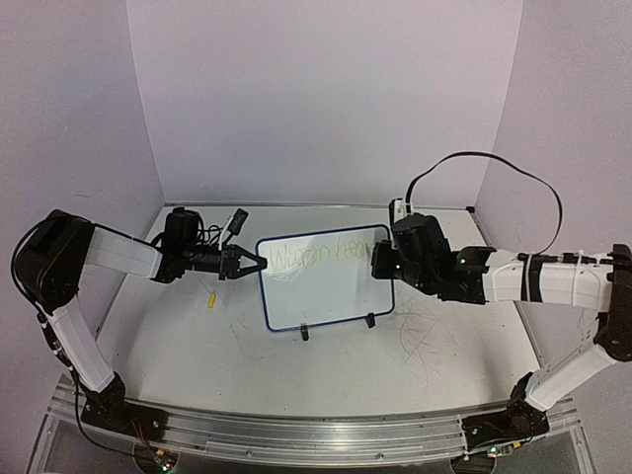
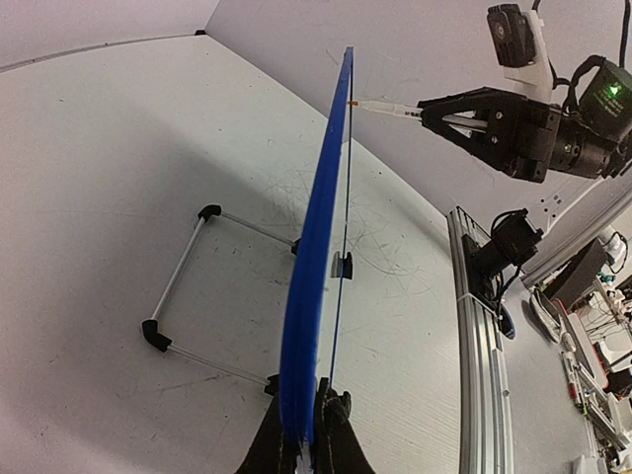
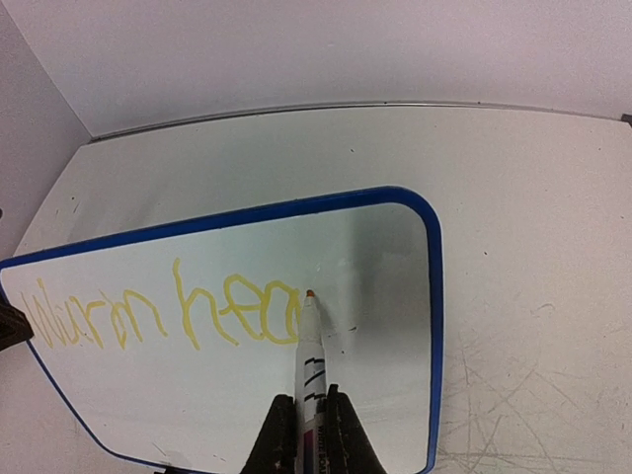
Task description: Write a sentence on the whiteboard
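The whiteboard (image 1: pixel 326 281) stands tilted on its two black feet, blue frame around a white face. My left gripper (image 1: pixel 255 263) is shut on its left edge; in the left wrist view the board (image 2: pixel 314 267) shows edge-on between the fingers (image 2: pixel 304 449). My right gripper (image 1: pixel 378 259) is shut on a white marker (image 3: pixel 310 360), its orange tip touching the board (image 3: pixel 390 326) just right of the writing. The sentence (image 3: pixel 168 314) is one line of yellow letters, two words, the second unfinished; it also shows faintly in the top view (image 1: pixel 318 253).
A small yellow marker cap (image 1: pixel 210 299) lies on the table left of the board. The board's wire stand (image 2: pixel 183 286) sticks out behind it. Grey scribble marks (image 1: pixel 425 331) cover the tabletop at the right. Walls close the back and sides.
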